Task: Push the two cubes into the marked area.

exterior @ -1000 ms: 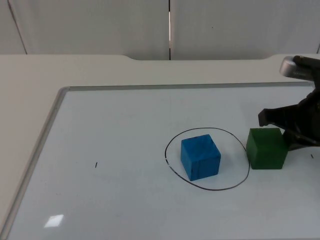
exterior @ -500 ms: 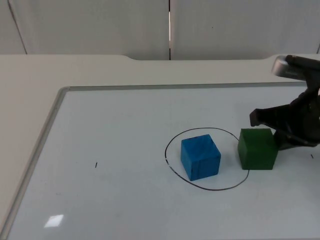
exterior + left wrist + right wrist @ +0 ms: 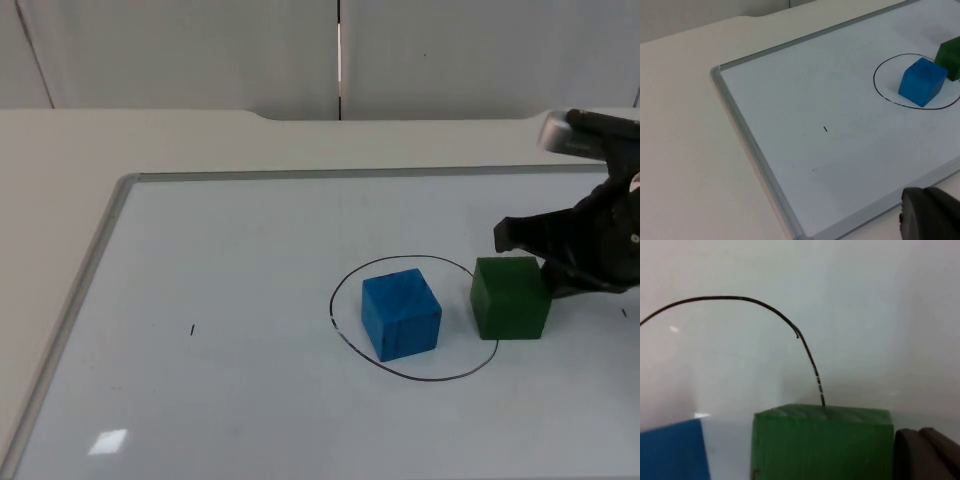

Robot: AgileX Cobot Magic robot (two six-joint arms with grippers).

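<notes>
The right gripper (image 3: 556, 268) is pressing against the green cube's (image 3: 511, 297) right side near the whiteboard's (image 3: 240, 260) right edge; its fingers are closed. That cube is sitting across the drawn oval's (image 3: 345, 345) right line. The blue cube (image 3: 400, 313) is sitting inside the oval. The left arm is waiting.

grey partition wall (image 3: 200, 50) — cream table (image 3: 60, 150), framed whiteboard (image 3: 250, 230)
</notes>
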